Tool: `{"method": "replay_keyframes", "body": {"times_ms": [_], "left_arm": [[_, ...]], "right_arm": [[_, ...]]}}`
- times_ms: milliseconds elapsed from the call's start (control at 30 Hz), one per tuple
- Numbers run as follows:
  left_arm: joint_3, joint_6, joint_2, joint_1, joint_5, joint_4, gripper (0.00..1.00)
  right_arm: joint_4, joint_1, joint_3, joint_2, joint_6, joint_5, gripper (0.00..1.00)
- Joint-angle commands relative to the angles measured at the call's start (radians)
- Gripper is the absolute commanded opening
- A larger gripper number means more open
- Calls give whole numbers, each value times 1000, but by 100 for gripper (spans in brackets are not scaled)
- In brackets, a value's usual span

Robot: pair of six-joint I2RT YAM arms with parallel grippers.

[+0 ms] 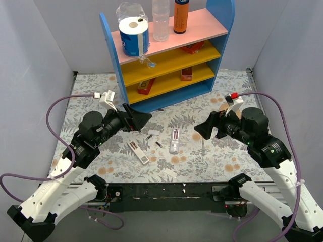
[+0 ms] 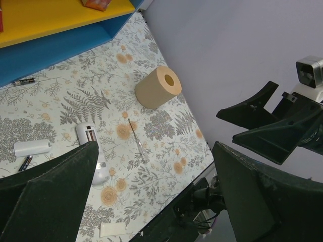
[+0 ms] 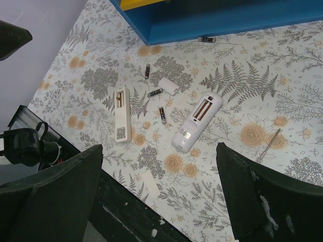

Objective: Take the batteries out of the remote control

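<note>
The remote control (image 3: 196,122), white and rounded, lies flat on the surface (image 3: 282,96) with its back up. Its battery bay is uncovered and shows two reddish-brown channels. The batteries (image 3: 162,115), slim dark cylinders, lie loose just beside it, apart from each other.

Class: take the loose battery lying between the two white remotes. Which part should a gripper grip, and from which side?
Best take the battery at its middle, from straight above, one finger on each long side. It lies flat on the table, a slim cylinder likely to roll, with gaps between it and the flat remote and the rounded remote.
</note>
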Motion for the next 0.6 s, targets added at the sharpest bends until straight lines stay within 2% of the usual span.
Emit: {"method": "replay_keyframes", "body": {"times_ms": [0, 567], "left_arm": [[48, 14, 4, -2, -8, 14, 98], [39, 25, -42, -1, -22, -15, 98]], "right_arm": [[22, -1, 51, -10, -28, -20, 98], [34, -3, 5, -13, 21, 20, 98]]}}
